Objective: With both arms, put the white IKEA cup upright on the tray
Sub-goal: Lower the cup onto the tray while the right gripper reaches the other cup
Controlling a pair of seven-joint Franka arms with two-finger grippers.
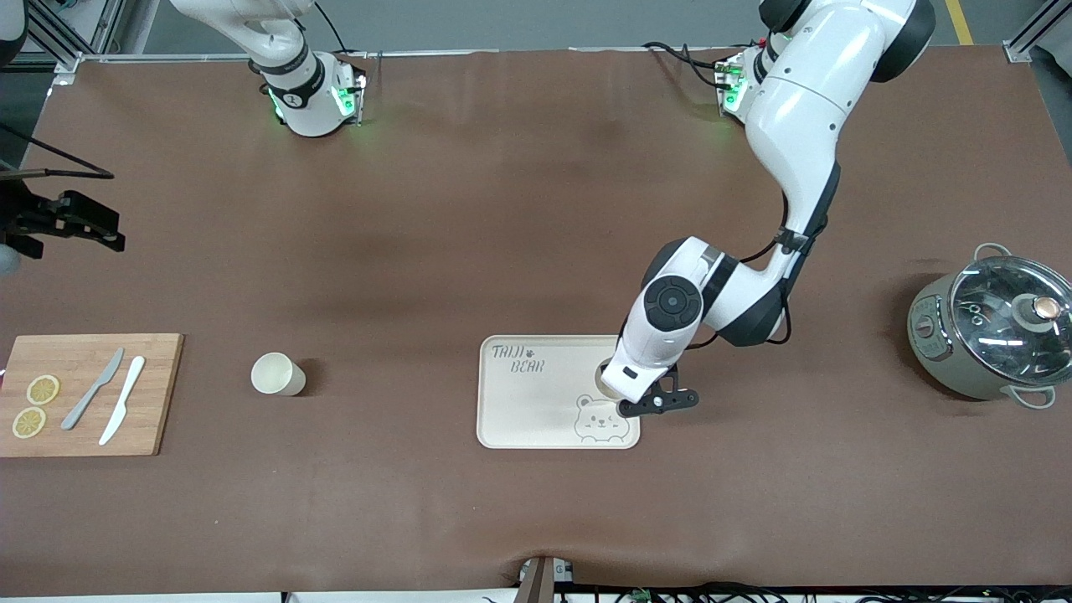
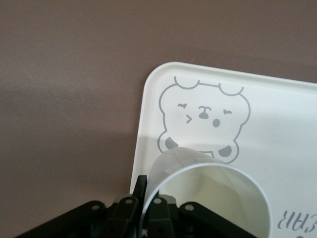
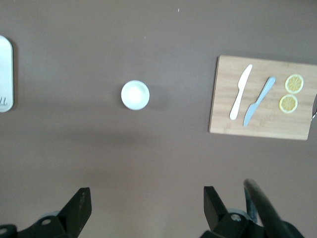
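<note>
Left gripper (image 2: 148, 210) pinching cup (image 2: 213, 198) rim over tray (image 1: 519, 419) edge, frame centre — could tip on release; right gripper (image 3: 143, 208) spread, moving

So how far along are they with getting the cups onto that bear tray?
Partway. The left gripper is shut on the rim of a white cup over the tray, near the bear face; whether the cup already rests there is unclear. A second cup stands upright on the table between the tray and the cutting board, untouched. The right gripper is open high above that end, moving.
</note>
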